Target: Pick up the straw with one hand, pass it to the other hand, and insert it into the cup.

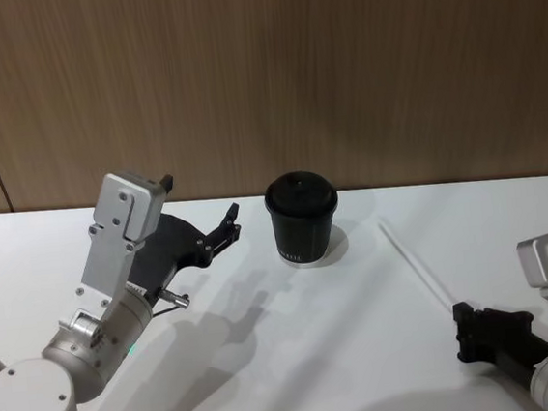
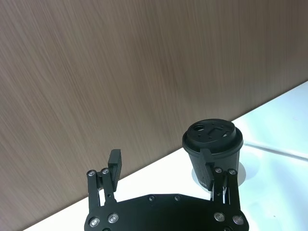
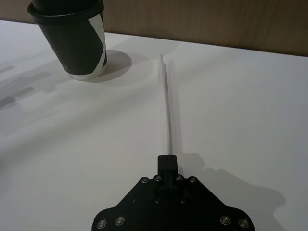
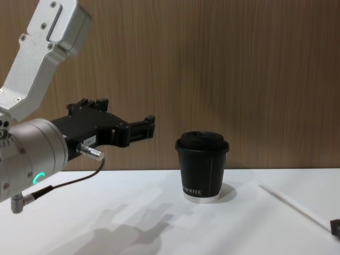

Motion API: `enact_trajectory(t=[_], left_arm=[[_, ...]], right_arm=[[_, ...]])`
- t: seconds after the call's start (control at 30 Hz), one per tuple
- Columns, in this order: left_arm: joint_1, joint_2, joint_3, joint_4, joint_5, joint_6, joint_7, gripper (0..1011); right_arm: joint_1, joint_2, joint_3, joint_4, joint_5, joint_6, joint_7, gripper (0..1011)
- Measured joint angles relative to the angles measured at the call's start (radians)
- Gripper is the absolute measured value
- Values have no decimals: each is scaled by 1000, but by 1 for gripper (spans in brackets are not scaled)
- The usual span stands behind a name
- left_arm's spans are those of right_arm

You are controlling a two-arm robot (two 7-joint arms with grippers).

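L gripper point(image 2: 170, 162), the long black one w/ silver-grey wrist, hangs above the white table point(image 1: 298, 359) on the left side, pointing to the cup point(image 4: 202, 167). Its two fingers stand wide apart, nothing between them. A green ring light point(image 4: 36, 178) glows on the wrist and a dark cable point(image 4: 69, 183) loops under it.

The cup is black paper w/ a black domed lid point(image 2: 211, 134) and a white base rim. It stands upright near the table's back edge, in front of the wood-panel wall point(image 1: 338, 63), approx. in the middle. Small white lettering sits low on the side, above the rim; it looks like "COFFEE" but it is too small to read for sure. A thin pale line runs vertically down the side.

The straw point(image 3: 165, 106), thin and white, lies flat on the table to the right of the cup, apart from it.

R gripper point(image 3: 167, 159), all black and blocky, is low at the right front. Its fingers are pressed together, tips right at the near end of the straw; if they touch it, cannot tell
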Motion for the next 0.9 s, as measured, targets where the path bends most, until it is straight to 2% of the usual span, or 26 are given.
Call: enact_trajectory(t=[0.2, 0.43, 0.9], left_arm=[[0, 0, 0, 0, 0, 0, 0, 1003], [0, 0, 0, 0, 0, 0, 0, 1003], [0, 0, 0, 0, 0, 0, 0, 1003]], right_arm=[[6, 19, 3, 10, -31, -50, -1, 0], [16, 62, 3, 16, -76, -128, 18, 0], [32, 176, -4, -3, -147, -292, 122, 0]])
